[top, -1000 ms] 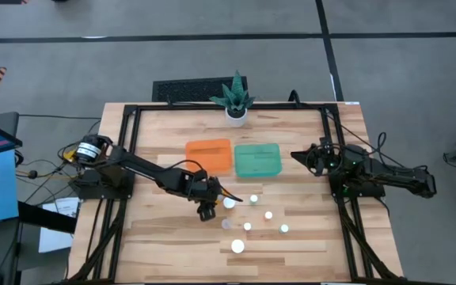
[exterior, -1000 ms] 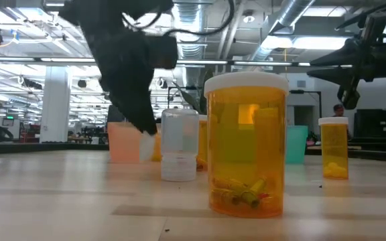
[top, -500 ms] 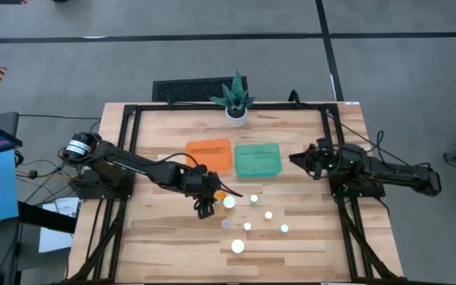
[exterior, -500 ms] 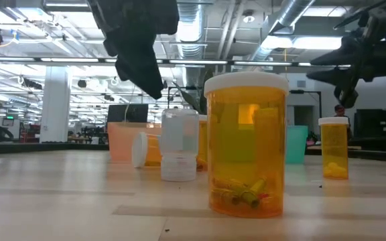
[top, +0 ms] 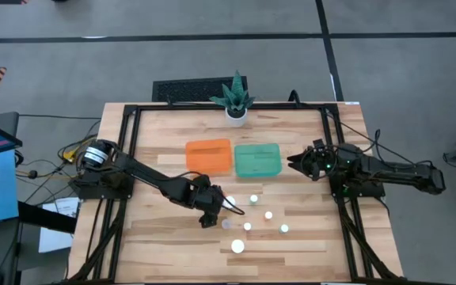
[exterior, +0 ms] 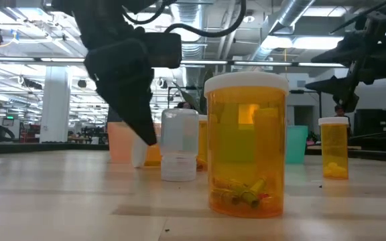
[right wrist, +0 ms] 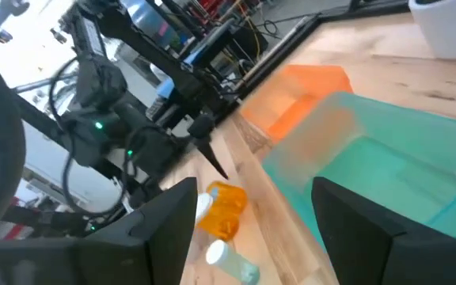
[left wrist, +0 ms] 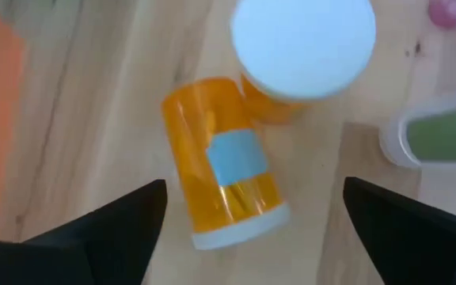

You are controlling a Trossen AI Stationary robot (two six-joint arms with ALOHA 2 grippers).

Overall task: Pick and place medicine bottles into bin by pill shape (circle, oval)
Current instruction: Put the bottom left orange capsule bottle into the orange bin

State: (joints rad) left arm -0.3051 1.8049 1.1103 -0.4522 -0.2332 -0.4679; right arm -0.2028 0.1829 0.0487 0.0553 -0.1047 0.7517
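Left gripper (top: 222, 207) low over mid-bench, jaws spread wide, nothing held. Between the jaws in left wrist view: small amber plastic bottle lying on its side (left wrist: 222, 182), blue label up, white cap at one end, flat on the wood. Touching it, a wider white-capped amber bottle standing upright (left wrist: 303, 49). Just beside, a clear bottle w/ green label (left wrist: 438, 136).

Right gripper (top: 295, 164) up near bench's right edge, beside the teal plastic tray (top: 258, 160); jaws wide apart, empty.

Orange plastic tray (top: 209, 155) and teal tray side by side, mid-bench toward far edge. White pot w/ green spiky plant (top: 235, 99) at far edge, centre.

Remaining white-capped bottles scattered toward near edge, right of centre: one near (top: 253, 199), others at (top: 268, 214), (top: 247, 226), (top: 284, 229); wide-capped one (top: 237, 246) closest to near edge.

Low view: large amber bottle w/ yellow-green capsules (exterior: 246, 144) up front, an upside-down clear bottle (exterior: 179, 145) behind it, another amber bottle (exterior: 334, 147) well apart to the side.

Pill shapes in most bottles: can't tell.
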